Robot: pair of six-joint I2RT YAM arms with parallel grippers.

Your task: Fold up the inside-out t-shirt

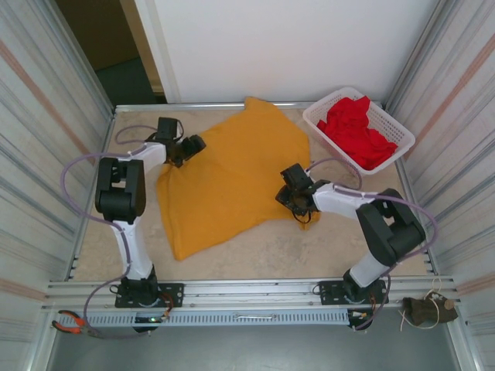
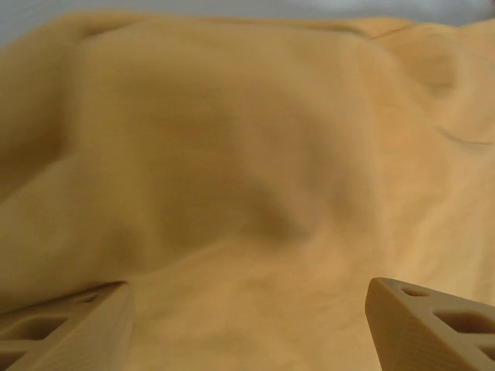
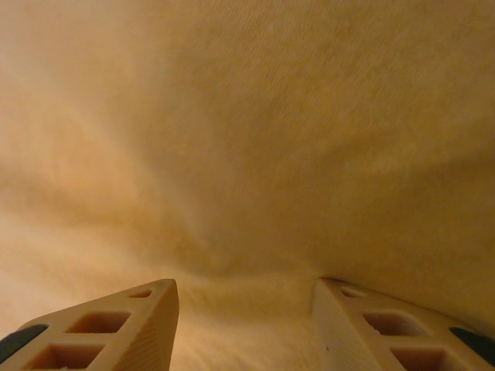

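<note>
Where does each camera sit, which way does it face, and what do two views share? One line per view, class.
Top external: above and behind the arms, looking down on the table, t-shirt, both arms, left gripper and right gripper.
Left wrist: on the left arm, facing close onto the t-shirt; its two fingertips show, apart.
Right wrist: on the right arm, facing close onto the t-shirt; its two fingertips show.
Shared: both wrist views show yellow fabric.
</note>
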